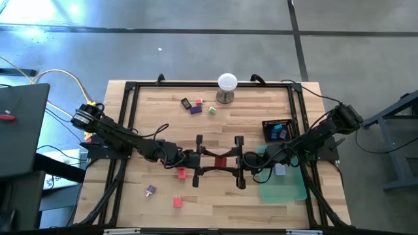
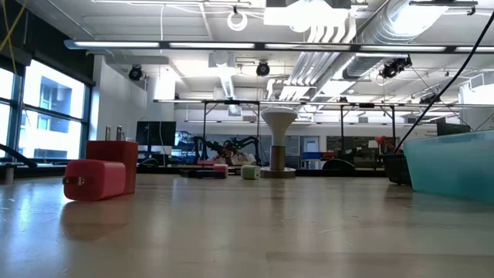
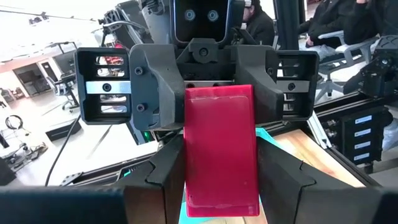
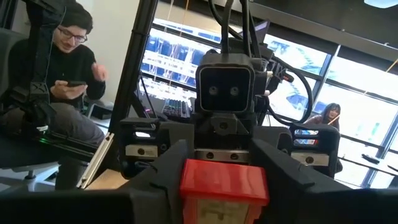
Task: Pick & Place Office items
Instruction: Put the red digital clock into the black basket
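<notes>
From above, the left tool [image 1: 208, 162] and the right tool [image 1: 230, 162] meet nose to nose near the middle of the wooden worktop [image 1: 215, 196], with a flat red rectangular block [image 1: 220, 161] bridging the two. The overhead view shows only a small red patch there; the wrist views show more. From the left wrist, the red block [image 3: 222, 152] is a smooth slab whose long axis stands upright, its lower part clenched between the left tool's dark fingers [image 3: 155, 180] and its upper part at the opposing tool's fingers. From the right wrist, the same block [image 4: 224, 180] appears between the right tool's fingers [image 4: 155, 168], which sit against its sides, so both tools grasp it.

The table-level view shows neither tool. It shows a red blocky piece [image 2: 104, 176] lying near on the left, a white ball on a metal stand [image 2: 279, 147] far behind, and the wall of a translucent green tray [image 2: 451, 166] at the right.

Overhead, the tray [image 1: 287, 186] lies just right of the right tool with a lavender piece [image 1: 280, 170] in it. A pink piece [image 1: 181, 173] lies just beside the left tool, with a purple piece [image 1: 151, 190] and another pink piece [image 1: 177, 202] nearer. A person [image 4: 59, 74] sits in the room beyond.
</notes>
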